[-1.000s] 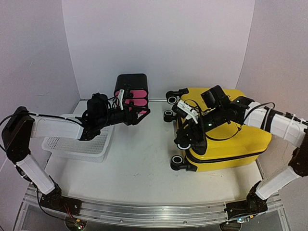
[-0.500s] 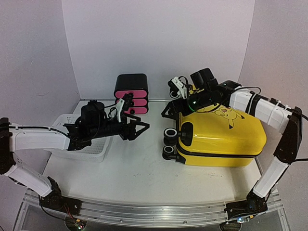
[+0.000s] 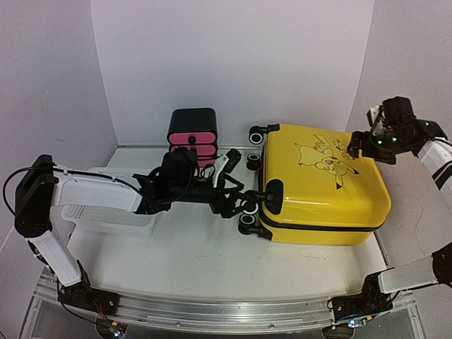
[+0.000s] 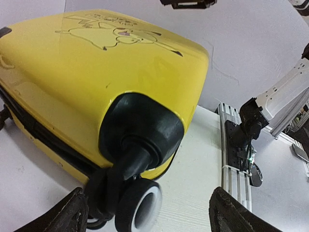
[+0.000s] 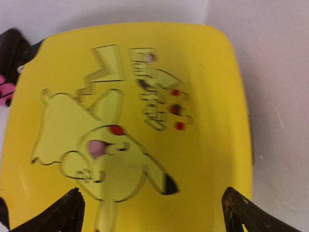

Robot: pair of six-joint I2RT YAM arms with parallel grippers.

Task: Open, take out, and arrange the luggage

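Both pairs of jaws are spread wide with nothing held. From the top camera, the luggage (image 3: 325,180) lies flat and closed on the right half of the surface (image 3: 198,247), cartoon lid up, its wheels pointing left toward the middle. The left jaws reach across to just beside a near wheel (image 3: 248,205), while the right jaws hang in the air by the far right corner of the lid. A black-and-pink drawer box (image 3: 192,131) stands at the back wall, and a white mesh basket (image 3: 99,215) sits under the left arm. At the left wrist, the two fingertips (image 4: 67,215) show at the bottom corners, well apart. The yellow shell fills the left of that view, and a black wheel housing with its white-rimmed wheel sits low between the fingertips, touching neither. At the right wrist the picture is blurred; the fingertips (image 5: 60,212) frame the lid drawing from above, clear of it.
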